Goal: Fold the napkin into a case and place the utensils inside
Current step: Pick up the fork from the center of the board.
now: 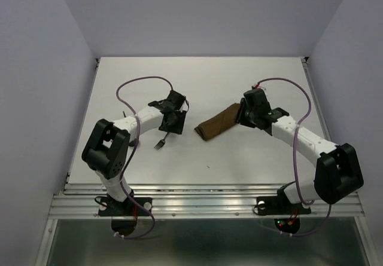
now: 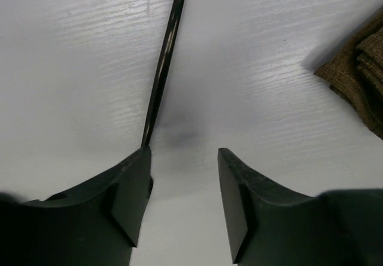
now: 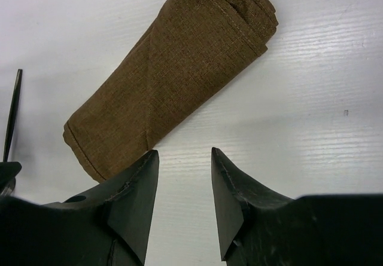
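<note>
The case (image 1: 218, 122), a narrow folded pouch of brown cloth, lies slanted at mid-table; it also shows in the right wrist view (image 3: 173, 69), and its corner in the left wrist view (image 2: 359, 69). A dark fork (image 1: 160, 142) lies left of it, tines toward the near edge. My left gripper (image 1: 171, 121) is open and empty just above the fork; in its wrist view (image 2: 182, 152) a thin dark utensil handle (image 2: 161, 69) runs away from the left fingertip. My right gripper (image 1: 244, 114) is open and empty (image 3: 184, 152) at the case's far right end, its left finger beside the cloth.
A thin dark utensil tip (image 3: 12, 113) shows at the left edge of the right wrist view. A short dark sliver (image 1: 125, 111) lies by the left arm's forearm; I cannot tell what it is. White walls enclose the table (image 1: 239, 158) on three sides.
</note>
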Action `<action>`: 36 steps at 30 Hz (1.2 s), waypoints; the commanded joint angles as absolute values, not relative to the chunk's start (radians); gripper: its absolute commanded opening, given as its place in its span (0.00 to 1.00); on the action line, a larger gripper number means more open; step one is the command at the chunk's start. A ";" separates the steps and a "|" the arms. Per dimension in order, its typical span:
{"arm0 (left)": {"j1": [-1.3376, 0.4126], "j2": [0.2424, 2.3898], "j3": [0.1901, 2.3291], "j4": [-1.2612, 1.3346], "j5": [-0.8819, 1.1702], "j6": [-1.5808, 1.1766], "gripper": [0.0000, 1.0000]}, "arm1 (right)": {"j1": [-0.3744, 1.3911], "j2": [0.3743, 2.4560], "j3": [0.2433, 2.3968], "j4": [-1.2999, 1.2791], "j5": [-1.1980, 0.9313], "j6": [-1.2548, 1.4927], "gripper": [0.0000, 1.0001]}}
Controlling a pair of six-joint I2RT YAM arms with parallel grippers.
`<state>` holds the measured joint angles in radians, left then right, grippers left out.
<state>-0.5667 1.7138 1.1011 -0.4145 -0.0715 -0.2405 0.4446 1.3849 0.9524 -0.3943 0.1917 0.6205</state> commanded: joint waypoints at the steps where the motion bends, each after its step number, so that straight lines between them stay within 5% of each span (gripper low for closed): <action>1: -0.542 1.646 1.137 -0.443 -0.136 -0.239 0.68 | 0.443 1.393 0.963 -0.397 0.184 0.611 0.46; 12: -0.480 1.742 1.072 -0.397 -0.120 -0.233 0.69 | 0.443 1.394 0.954 -0.397 0.193 0.612 0.47; 22: -0.479 1.841 1.069 -0.408 -0.055 -0.225 0.38 | 0.243 1.451 0.956 -0.391 0.103 0.612 0.48; 26: -0.479 1.822 1.077 -0.407 -0.020 -0.224 0.00 | 0.167 1.561 1.029 -0.393 0.089 0.597 0.47; 36: -0.505 1.686 1.141 -0.423 -0.014 -0.236 0.00 | 0.144 1.934 1.349 -0.471 0.115 0.589 0.45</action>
<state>-0.4828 1.7714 1.1007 -0.3798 -0.0376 -0.2291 0.1501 1.8503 1.2327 -0.4267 0.1074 0.5987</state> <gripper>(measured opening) 0.045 0.458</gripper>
